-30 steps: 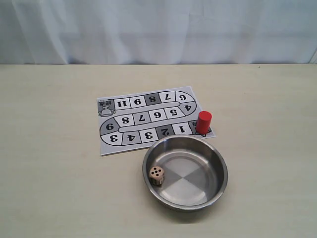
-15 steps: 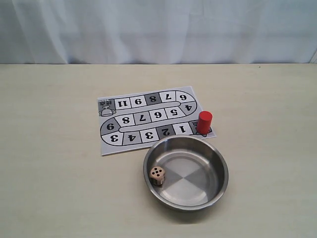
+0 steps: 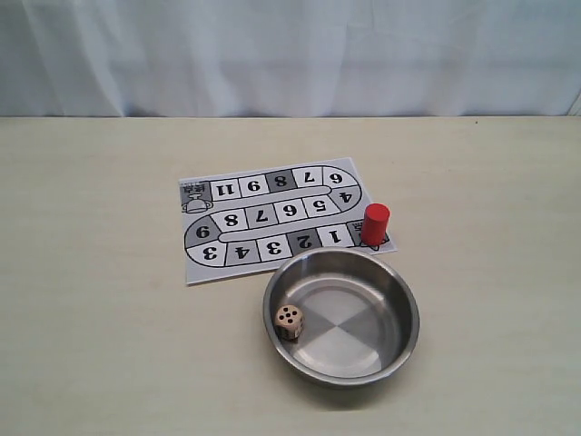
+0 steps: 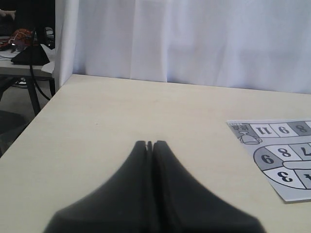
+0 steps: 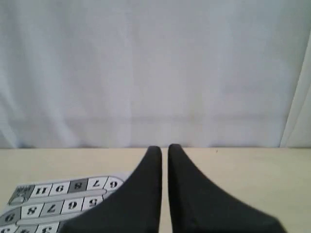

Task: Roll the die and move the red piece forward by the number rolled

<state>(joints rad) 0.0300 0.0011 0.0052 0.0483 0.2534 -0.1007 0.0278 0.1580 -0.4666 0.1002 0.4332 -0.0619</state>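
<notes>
- While parked back from the play area and out of the exterior view, shows the left fingers (image 4: 136,179) pressed flat together, gripping nothing, above bare table (image 4: 97,116).
- Shows the right fingers (image 5: 146,189) almost touching, with only a thin slit between them, likewise empty. Points them toward a white curtain (image 5: 155,73), with one end of the board (image 5: 58,204) below.
- Places the die (image 3: 288,318) inside a round steel bowl (image 3: 413,313), close against the inner wall on the left arm's side. Probably put there so the walls stop a tossed cube from bouncing off the table. Appears to show five pips on the top face.
- Stands the red piece (image 3: 374,223) upright on the board's corner square, just beside the square marked 1. Looks like the start of the numbered track, so no move forward yet.
- Sets the bowl right at the board's near edge, perhaps just overlapping it; cannot tell for sure. Puts roll and move close together, an easy reach for either arm.
- Calls next, most likely, for lifting the die out for a roll.
</notes>
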